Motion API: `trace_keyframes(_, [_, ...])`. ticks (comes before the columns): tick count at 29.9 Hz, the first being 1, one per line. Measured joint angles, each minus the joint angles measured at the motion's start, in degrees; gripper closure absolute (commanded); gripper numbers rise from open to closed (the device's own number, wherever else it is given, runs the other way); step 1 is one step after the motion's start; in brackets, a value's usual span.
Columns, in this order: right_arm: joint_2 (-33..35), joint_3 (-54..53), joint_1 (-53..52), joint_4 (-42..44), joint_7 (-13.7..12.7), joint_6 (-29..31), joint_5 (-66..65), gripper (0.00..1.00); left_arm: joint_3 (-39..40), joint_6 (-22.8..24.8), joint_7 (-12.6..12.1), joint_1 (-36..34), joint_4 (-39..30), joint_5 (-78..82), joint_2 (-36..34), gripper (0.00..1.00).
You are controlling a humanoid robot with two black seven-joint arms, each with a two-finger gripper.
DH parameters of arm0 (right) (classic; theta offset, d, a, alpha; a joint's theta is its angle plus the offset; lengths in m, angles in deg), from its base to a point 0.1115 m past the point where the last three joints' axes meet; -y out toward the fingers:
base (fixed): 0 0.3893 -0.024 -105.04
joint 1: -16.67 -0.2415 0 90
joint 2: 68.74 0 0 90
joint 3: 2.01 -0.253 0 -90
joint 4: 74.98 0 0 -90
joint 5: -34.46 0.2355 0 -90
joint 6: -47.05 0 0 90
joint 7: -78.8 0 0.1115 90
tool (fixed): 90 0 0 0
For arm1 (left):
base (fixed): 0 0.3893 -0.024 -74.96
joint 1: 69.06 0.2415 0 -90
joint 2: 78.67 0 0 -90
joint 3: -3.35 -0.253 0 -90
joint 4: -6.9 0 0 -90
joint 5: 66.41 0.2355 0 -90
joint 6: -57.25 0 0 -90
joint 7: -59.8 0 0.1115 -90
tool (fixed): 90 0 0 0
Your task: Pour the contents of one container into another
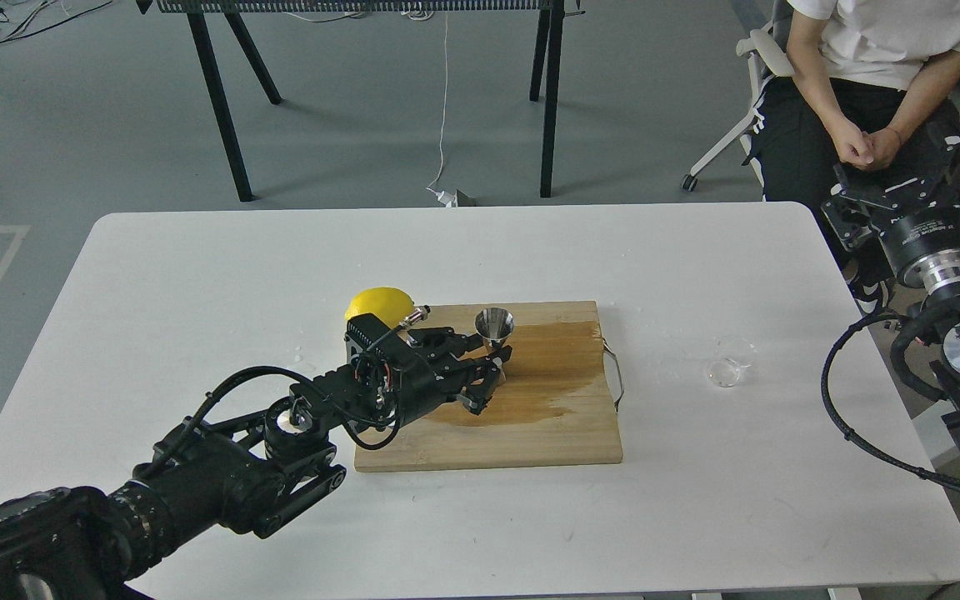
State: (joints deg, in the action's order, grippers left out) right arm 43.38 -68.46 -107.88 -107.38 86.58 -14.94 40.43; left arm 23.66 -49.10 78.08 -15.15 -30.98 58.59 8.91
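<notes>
Head view, single frame. Item: left gripper (492,375), black, at the far end of the left arm (222,467) that enters from the lower left; its fingers (498,356) stand spread apart over the wooden cutting board (530,425). Item: steel jigger (494,327), hourglass-shaped, upright over the board, mouth upward, by the upper finger; whether that finger touches its base, or the fingers hold it, cannot be told, since the dark metal hides the foot. Item: lemon (380,302), yellow, behind the gripper's body at the board's far left corner, partly covered by the wrist. Item: darker wet-looking stain (559,367) on the board, spreading from the fingertips away toward the board's right side. Item: metal handle (616,379) on the board's right edge, well beyond the fingertips. Item: glass cup (726,372), tiny, transparent, low and round, standing on the white table (197,275) off the board, well apart from the left fingers and nearer the right arm; its contents are probably too faint to judge. Item: right gripper (905,187), black, raised at the right edge of the table, well apart from the cup; its fingers are spread wide open. Item: seated person (863,83) in a white shirt, hands clasped, behind the right gripper. Item: black trestle legs (222,108) on the grey floor beyond the table.
</notes>
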Motion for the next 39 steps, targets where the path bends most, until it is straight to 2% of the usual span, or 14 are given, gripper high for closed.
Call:
trace_keyframes(10, [0.1,0.0,0.0,0.0,0.0,0.0,0.0,0.0,-0.1,0.1,0.4,1.0,-2.0,0.0,-0.5,0.15])
trace_keyframes(16, [0.2,-0.1,0.0,0.1,0.0,0.0,0.0,0.0,0.5,0.7,0.2,3.0,-7.4,0.0,-3.8,0.14])
trace_keyframes(19, [0.6,-0.1,0.0,0.1,0.0,0.0,0.0,0.0,0.9,0.7,0.3,3.6,-10.0,0.0,-7.3,0.14])
trace_keyframes(24, [1.3,-0.1,0.2,0.0,0.0,0.0,0.0,0.0,3.6,2.5,0.3,6.6,-20.0,0.0,-16.4,0.14])
trace_keyframes(27, [1.5,0.0,0.3,0.0,0.0,0.0,0.0,0.0,4.6,3.4,0.3,7.2,-22.5,0.0,-21.2,0.14])
trace_keyframes(30, [1.5,0.1,0.7,-0.5,-0.1,0.0,0.0,0.0,5.6,1.1,0.7,7.6,-25.0,0.0,-25.5,0.14])
trace_keyframes(33, [1.6,0.0,2.2,-2.1,-0.1,0.0,0.0,0.0,6.9,-1.2,0.9,8.9,-30.5,0.0,-28.6,0.14])
trace_keyframes(37, [3.7,-0.2,5.1,-5.4,0.0,0.0,0.0,0.0,10.1,-1.1,0.7,9.8,-37.7,-3.3,-31.9,0.13])
trace_keyframes(39, [4.4,-0.4,6.9,-7.4,0.0,0.0,0.0,0.0,12.4,-0.6,0.7,9.9,-38.7,-8.8,-32.3,0.08])
